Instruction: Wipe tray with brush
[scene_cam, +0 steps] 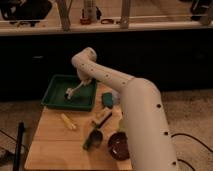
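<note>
The tray sits at the far left corner of the wooden surface, its long side running left to right and its flared rim in view except where the arm crosses its far side. The white arm comes from the near right of the tray, rises to a bend above the tray's far right corner, and turns down into it. The claw hangs over the right half of the tray, inside the rim, and it is clamped on the brush. The pale handle of the brush slants down and to the left from the claw, and its darker head is at or very near the tray floor, close to the tray's middle; whether it touches cannot be told.

Just off the tray's right edge stands a small green block, close to the rim but apart from it. Nearer than that block, off the tray's near right corner, lies a pale-and-dark bar, set at a slant. A yellow corn-like piece lies in front of the tray's near edge, below its middle, well clear of the rim. Further out from the tray's near edge is a dark, squat object whose kind cannot be made out. Beside it, further right of the tray, is a dark red bowl, partly covered by the arm.
</note>
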You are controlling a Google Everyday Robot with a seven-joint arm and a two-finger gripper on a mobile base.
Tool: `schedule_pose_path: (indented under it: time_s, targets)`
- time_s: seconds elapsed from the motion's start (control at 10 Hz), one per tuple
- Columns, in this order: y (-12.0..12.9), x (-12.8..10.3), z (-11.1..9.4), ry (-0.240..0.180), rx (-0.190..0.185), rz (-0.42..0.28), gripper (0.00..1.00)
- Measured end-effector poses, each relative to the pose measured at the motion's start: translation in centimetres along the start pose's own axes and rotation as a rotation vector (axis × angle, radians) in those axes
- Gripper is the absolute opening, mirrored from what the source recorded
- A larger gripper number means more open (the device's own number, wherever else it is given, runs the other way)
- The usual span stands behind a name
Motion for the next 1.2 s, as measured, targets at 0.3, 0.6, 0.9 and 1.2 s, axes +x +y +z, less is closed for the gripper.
schedule_pose_path:
  time_s: [0.3,0.6,0.9,1.2]
  targets:
    - [1.2,-0.3,0.5,-0.089,-0.036,-0.071,0.0]
    - [2.6,1.0,0.1,-0.109,-0.063,-0.081,0.0]
    - [2.6,0.7,0.1,-0.113,-0.067,-0.086,0.0]
    - [2.6,0.8,0.1,-0.113,-0.067,-0.085,0.0]
